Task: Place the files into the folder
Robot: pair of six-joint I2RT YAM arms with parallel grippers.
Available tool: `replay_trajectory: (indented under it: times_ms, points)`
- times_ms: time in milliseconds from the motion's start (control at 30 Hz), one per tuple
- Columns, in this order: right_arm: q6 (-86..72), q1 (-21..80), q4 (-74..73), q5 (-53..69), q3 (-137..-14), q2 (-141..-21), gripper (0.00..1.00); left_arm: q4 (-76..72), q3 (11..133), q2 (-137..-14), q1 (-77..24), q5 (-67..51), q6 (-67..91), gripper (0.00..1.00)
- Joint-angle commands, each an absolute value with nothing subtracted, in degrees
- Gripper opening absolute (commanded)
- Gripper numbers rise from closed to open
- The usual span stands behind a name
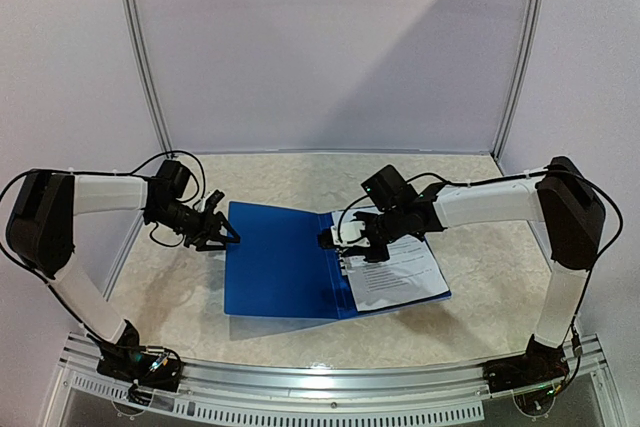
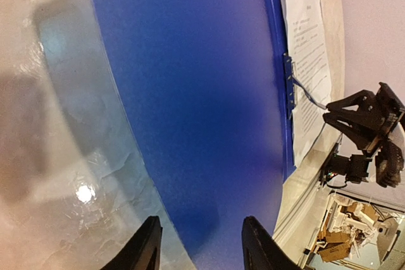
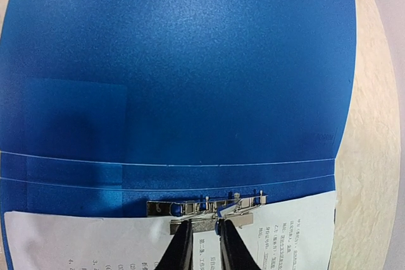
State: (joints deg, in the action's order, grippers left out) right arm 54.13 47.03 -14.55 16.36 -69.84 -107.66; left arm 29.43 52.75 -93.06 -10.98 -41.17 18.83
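Note:
The blue folder [image 1: 275,262] lies open on the table, its left cover raised. The files [image 1: 400,272], white printed sheets, lie on its right half, their top edge under the metal clip [image 3: 202,207] at the spine. My right gripper [image 1: 335,238] is at the clip, and in its wrist view [image 3: 201,229] the fingers are nearly closed around the clip's blue-tipped lever. My left gripper [image 1: 228,237] is open at the far left edge of the folder's cover [image 2: 202,93]. In its wrist view [image 2: 201,222] the fingers straddle that edge without touching it. The files [image 2: 310,49] show far off there.
The table is pale and mottled, with white walls on three sides and a metal rail [image 1: 330,387] along the near edge. The right arm [image 2: 364,124] shows beyond the folder in the left wrist view.

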Motion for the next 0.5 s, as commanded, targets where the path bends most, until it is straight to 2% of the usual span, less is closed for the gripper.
replay_trajectory:
  times_ms: [0, 467]
  points:
    - [54.12, 48.06, -16.07, 15.79, -70.70, -109.21, 0.15, 29.69, 53.68, -93.86, -10.91, -41.31, 18.34, 0.45]
    - [56.98, 48.86, -20.92, 13.94, -71.08, -111.49, 0.01, 30.20, 54.13, -94.22, -10.91, -41.40, 17.89, 0.44]
